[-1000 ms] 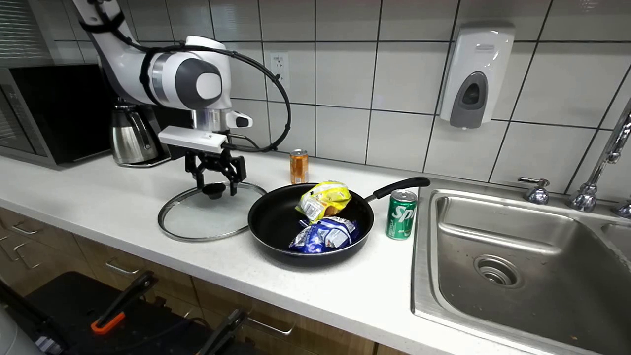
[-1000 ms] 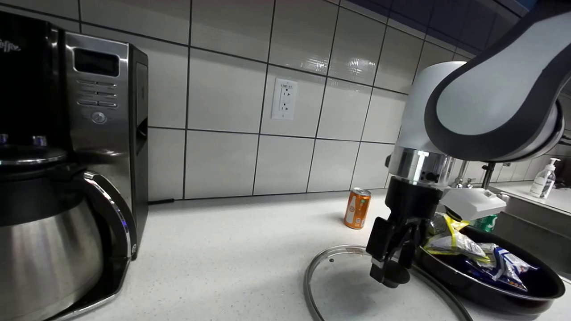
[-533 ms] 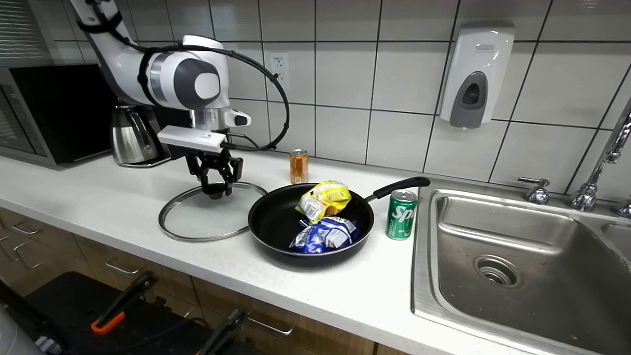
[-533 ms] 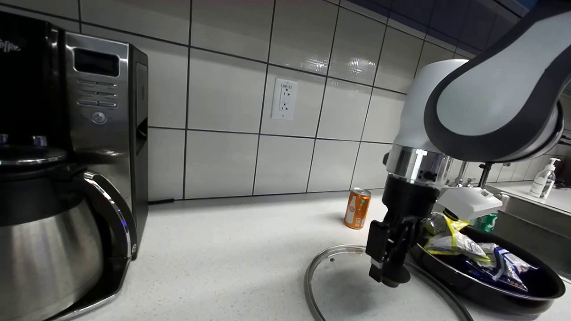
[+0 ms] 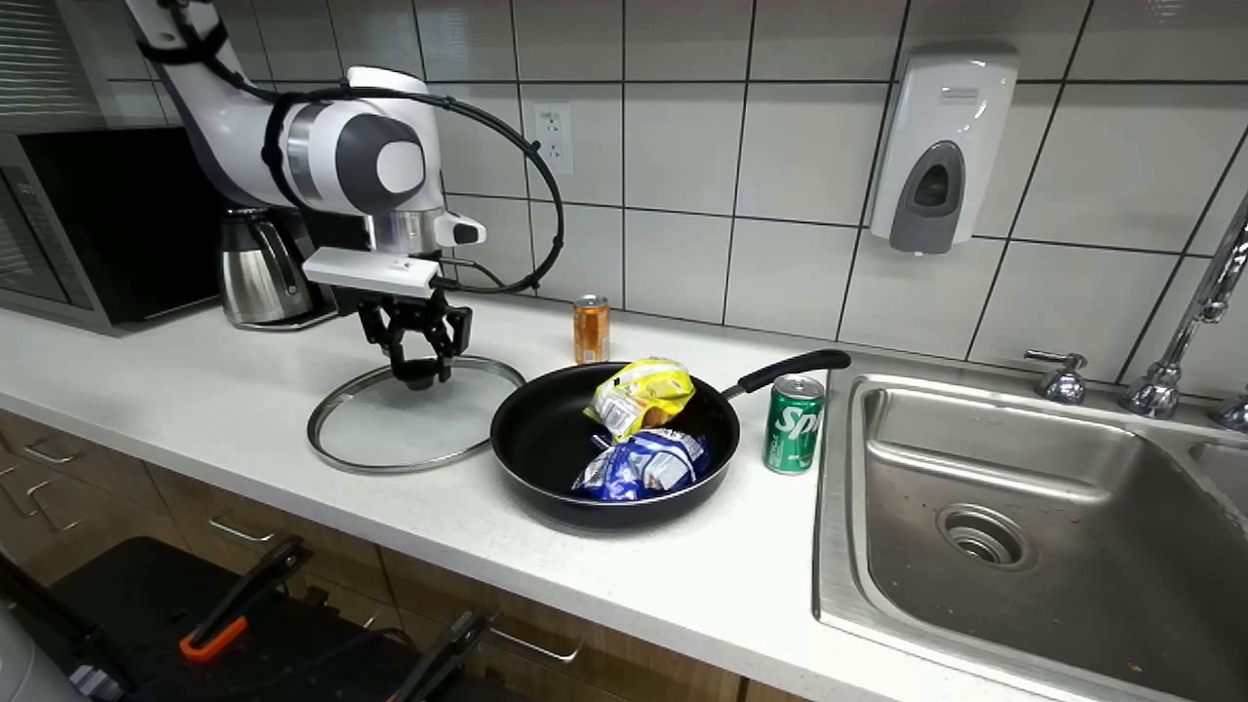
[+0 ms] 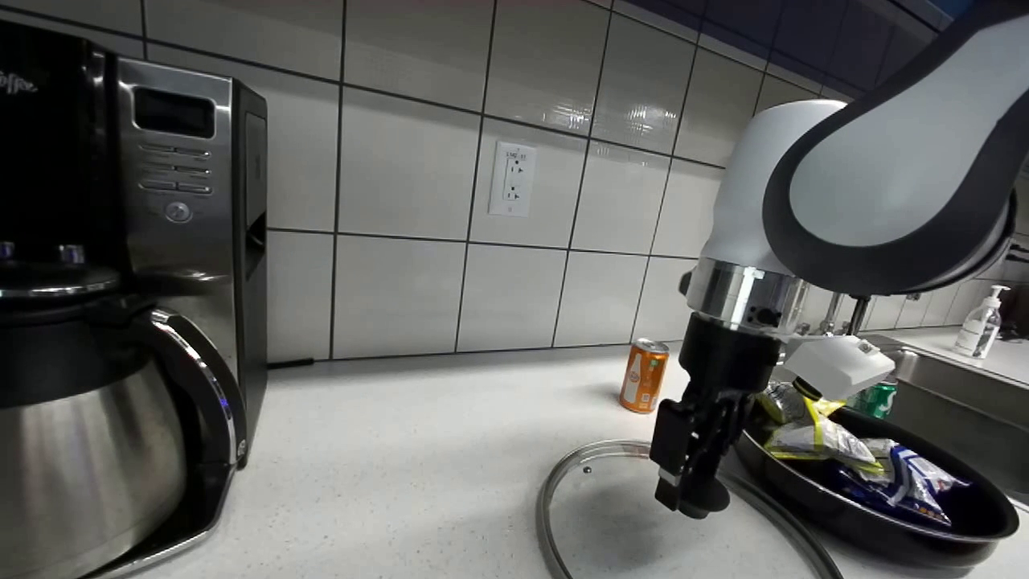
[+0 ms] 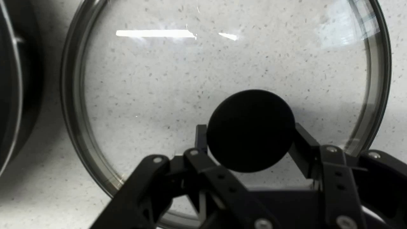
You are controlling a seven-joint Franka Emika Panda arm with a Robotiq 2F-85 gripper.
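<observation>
Wrist view: the jaws stand at the bottom of the frame, closed on a round black knob (image 7: 251, 130) just below the centre, one jaw against its left side and the other against its right. The knob tops a glass lid (image 7: 178, 82) that fills most of the frame, bright reflections near the top. The speckled worktop (image 7: 57, 203) shows through the glass. At the left edge is part of a black pan (image 7: 19, 89), just beside the lid.

In an exterior view, the white robot arm (image 5: 322, 156) reaches down from the upper left, and the jaws grip the knob left of centre. The lid still rests on the worktop. The pan is at the centre, holding a yellow packet (image 5: 642, 395) and, lower in the frame, a blue packet (image 5: 643, 466). An orange can (image 5: 591, 331) stands upright above the pan in the frame; a green can (image 5: 794, 427) stands between the pan and the steel sink (image 5: 838, 526) at the right. A coffee pot (image 5: 261, 273) and a microwave (image 5: 112, 224) are at the left.

In an exterior view, a coffee maker (image 6: 185, 209) fills the left side, and an outlet (image 6: 512, 178) is at top centre. The lid, lower right, is cut by the bottom edge, the jaws over it.
</observation>
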